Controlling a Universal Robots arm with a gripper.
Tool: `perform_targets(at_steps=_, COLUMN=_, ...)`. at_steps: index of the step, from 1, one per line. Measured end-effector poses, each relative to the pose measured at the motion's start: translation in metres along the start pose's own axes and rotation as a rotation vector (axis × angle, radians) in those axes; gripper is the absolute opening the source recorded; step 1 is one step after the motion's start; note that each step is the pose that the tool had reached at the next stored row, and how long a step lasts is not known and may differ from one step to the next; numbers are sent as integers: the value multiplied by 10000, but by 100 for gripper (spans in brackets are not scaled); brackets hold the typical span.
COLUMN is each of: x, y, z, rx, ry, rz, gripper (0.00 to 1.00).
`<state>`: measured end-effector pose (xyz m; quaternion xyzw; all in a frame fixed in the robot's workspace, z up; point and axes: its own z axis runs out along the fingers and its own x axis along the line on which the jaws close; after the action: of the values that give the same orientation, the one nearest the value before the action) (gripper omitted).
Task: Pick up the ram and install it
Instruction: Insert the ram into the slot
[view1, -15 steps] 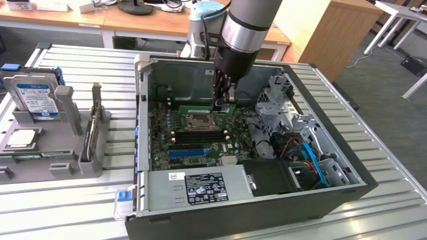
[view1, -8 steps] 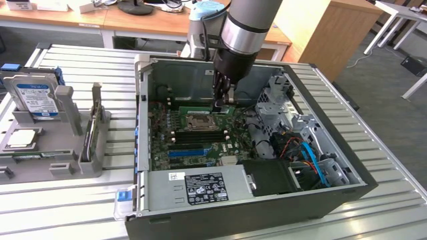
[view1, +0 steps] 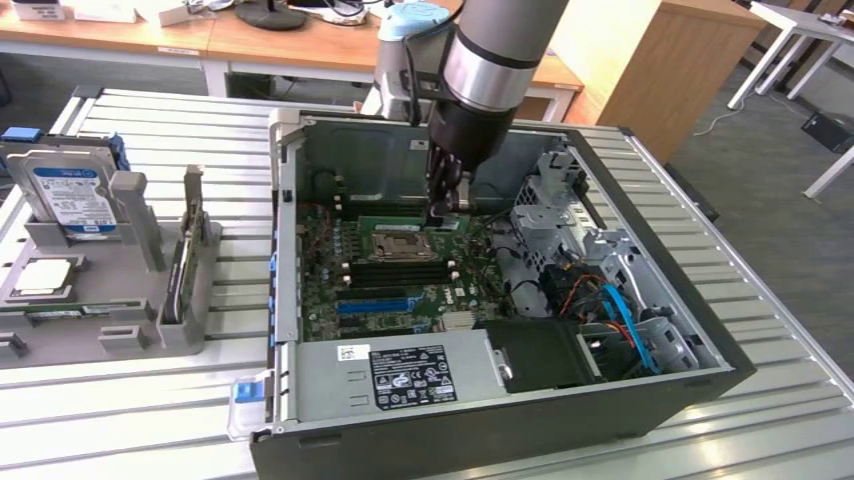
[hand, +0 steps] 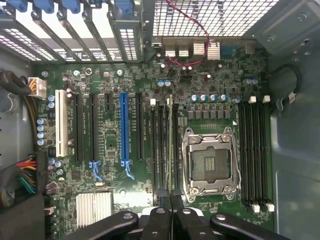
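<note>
Slatted pale-grey metal table (view1: 787, 400), ribs running across the exterior view. Directly on it: open black metal desktop computer case (view1: 534, 430), laid on its side, mid-table. Grey plastic parts-holder fixture (view1: 80, 340) toward the exterior view's left, near the case, bare slats between.

The ram (hand: 170, 145), thin and green, stands edge-on along a motherboard slot.

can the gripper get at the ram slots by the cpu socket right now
Probably yes: the case side is open, and the gripper hangs over the slots beside the CPU socket, at one end of the ram. Nothing seems in the way.
</note>
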<state>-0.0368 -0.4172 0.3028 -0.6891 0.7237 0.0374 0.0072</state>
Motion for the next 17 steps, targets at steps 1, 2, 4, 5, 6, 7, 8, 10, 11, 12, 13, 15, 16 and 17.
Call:
perform_targets(at_steps=1, x=7, y=0, z=0, rx=-1, ry=1, rz=-12, gripper=12)
perform_targets(at_steps=2, x=11, y=0, z=-1, rx=-1, ry=1, rz=-20, gripper=12)
perform_targets(at_steps=4, x=12, y=0, z=0, rx=-1, ry=0, rz=-24, gripper=12)
perform_targets(at_steps=5, x=12, y=0, z=0, rx=-1, ry=1, rz=-25, gripper=12)
perform_targets(at_steps=6, x=12, y=-1, z=-1, rx=-2, ry=1, rz=-26, gripper=12)
perform_targets(at_steps=7, x=13, y=-1, z=0, rx=-2, ry=4, rz=-26, gripper=12)
perform_targets(at_steps=8, x=13, y=-1, z=4, rx=-1, ry=1, rz=-27, gripper=12)
perform_targets(at_steps=10, x=14, y=-2, z=16, rx=1, ry=2, rz=-30, gripper=12)
perform_targets(at_steps=11, x=14, y=-2, z=22, rx=2, ry=2, rz=-32, gripper=12)
perform_targets(at_steps=12, x=14, y=-2, z=29, rx=2, ry=1, rz=-34, gripper=12)
perform_targets(at_steps=13, x=15, y=-2, z=36, rx=2, ry=1, rz=-35, gripper=12)
perform_targets(at_steps=15, x=16, y=-2, z=51, rx=3, ry=2, rz=-39, gripper=12)
perform_targets(at_steps=16, x=16, y=-3, z=59, rx=3, ry=2, rz=-42, gripper=12)
perform_targets(at_steps=17, x=17, y=-3, z=68, rx=4, ry=1, rz=-44, gripper=12)
